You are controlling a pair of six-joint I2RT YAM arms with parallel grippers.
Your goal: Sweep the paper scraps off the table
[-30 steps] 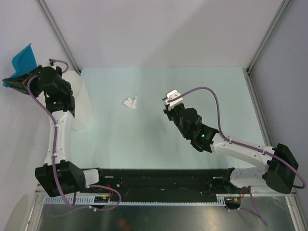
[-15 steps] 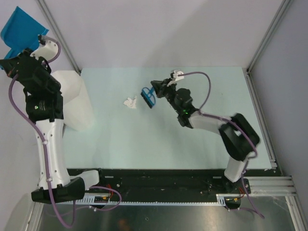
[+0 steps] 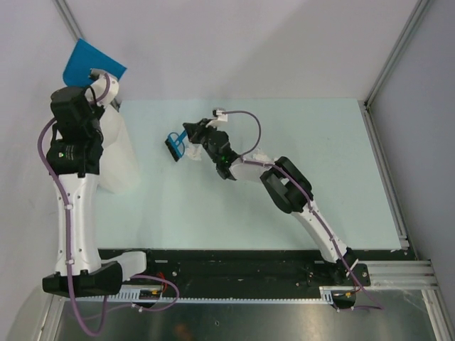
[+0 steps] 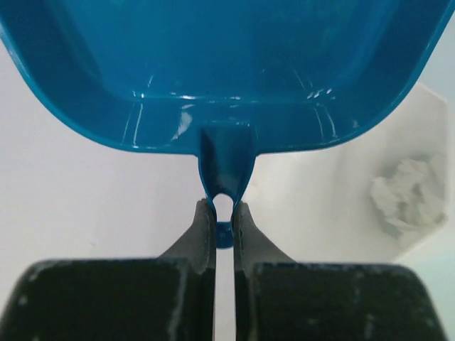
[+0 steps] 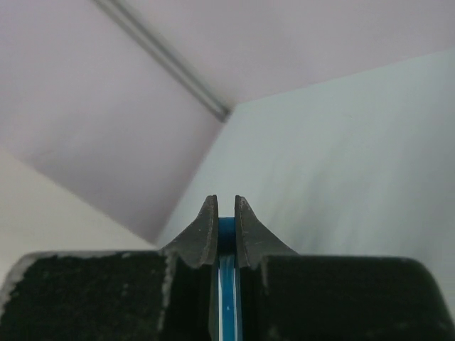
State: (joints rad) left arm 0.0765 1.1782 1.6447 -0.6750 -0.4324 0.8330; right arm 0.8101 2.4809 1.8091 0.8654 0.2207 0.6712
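Note:
My left gripper [image 3: 94,79] is shut on the handle of a blue dustpan [image 3: 92,65] and holds it high at the far left, over a tall white bin [image 3: 119,153]. In the left wrist view the gripper [image 4: 224,211] pinches the dustpan [image 4: 227,64] handle, and a crumpled paper scrap [image 4: 404,200] lies inside the bin below. My right gripper [image 3: 195,135] reaches far left over the mint-green table [image 3: 313,142], shut on a blue brush [image 3: 175,147]. The right wrist view shows its fingers [image 5: 206,231] clamped on the blue brush handle [image 5: 226,298]. I see a loose scrap on the table; the brush and gripper partly cover it.
Grey walls with metal frame rails [image 3: 394,53] border the table at the back and right. The white bin stands at the table's left edge beside the left arm. A black rail [image 3: 227,266] with both arm bases runs along the near edge.
The left arm swung the dustpan from the far left up and right, over the bin. The right arm stretched leftward, carrying the brush to where a scrap lay.

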